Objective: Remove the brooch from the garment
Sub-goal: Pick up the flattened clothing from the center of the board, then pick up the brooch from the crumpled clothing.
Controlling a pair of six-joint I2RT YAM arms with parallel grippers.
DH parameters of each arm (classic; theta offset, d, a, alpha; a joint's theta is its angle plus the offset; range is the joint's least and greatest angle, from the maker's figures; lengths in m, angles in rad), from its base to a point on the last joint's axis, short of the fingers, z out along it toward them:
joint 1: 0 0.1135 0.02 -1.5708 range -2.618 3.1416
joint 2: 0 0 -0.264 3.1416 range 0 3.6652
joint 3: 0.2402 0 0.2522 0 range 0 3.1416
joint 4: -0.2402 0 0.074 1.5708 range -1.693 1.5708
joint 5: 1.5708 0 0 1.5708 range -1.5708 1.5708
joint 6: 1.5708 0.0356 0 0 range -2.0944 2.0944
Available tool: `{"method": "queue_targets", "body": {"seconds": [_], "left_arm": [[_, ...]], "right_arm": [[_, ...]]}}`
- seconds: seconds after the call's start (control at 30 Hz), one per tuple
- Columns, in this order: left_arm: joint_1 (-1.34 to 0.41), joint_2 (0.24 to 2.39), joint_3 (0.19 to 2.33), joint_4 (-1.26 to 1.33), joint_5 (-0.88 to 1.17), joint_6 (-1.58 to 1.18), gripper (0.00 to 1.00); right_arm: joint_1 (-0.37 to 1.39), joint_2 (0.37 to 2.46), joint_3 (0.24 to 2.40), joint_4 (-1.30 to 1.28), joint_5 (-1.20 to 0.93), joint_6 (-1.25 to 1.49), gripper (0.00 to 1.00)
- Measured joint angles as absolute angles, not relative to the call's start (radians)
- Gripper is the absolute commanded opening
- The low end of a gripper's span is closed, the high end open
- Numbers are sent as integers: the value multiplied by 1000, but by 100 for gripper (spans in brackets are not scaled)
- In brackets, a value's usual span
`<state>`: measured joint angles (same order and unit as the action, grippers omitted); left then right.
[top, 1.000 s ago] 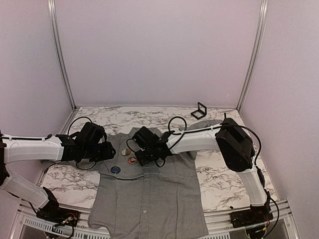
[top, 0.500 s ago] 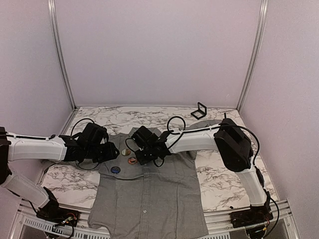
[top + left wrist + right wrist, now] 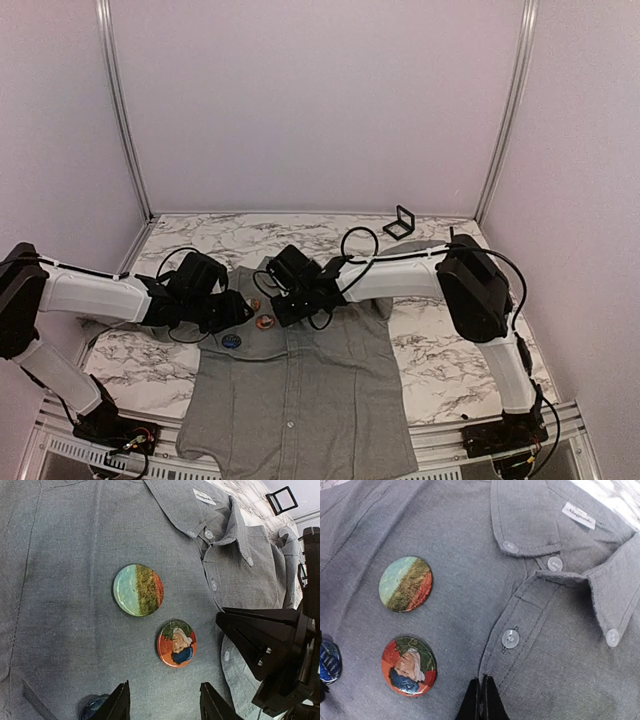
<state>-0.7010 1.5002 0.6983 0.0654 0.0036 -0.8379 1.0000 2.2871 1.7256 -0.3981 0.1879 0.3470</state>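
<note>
On the white marble-veined tabletop [image 3: 450, 375], a grey button-up collared shirt [image 3: 300, 395] lies flat. Three round brooches are pinned on its chest beside the placket: a teal, green and red striped brooch [image 3: 138, 590], a red portrait brooch [image 3: 176, 644] just beside it, and a dark blue brooch [image 3: 93, 707]. The left gripper [image 3: 165, 705] hovers released near the red portrait brooch. The right gripper [image 3: 482, 697] is clenched at the placket; I cannot tell whether it pinches cloth.
</note>
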Motion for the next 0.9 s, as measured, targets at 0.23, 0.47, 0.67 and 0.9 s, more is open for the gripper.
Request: {"method": "queue_targets", "body": {"seconds": [0.23, 0.47, 0.67, 0.9], "left_arm": [[-701, 1507, 700, 91, 38, -852, 55], [-701, 1507, 702, 113, 52, -861, 59], [-701, 1503, 702, 143, 58, -882, 61], [-701, 1492, 702, 149, 53, -886, 58]], "right_arm": [[998, 2199, 1725, -389, 111, 367, 0], [998, 2148, 1723, -350, 23, 394, 0], [998, 2146, 1723, -336, -30, 411, 0], [998, 2146, 1723, -328, -59, 421, 0]]}}
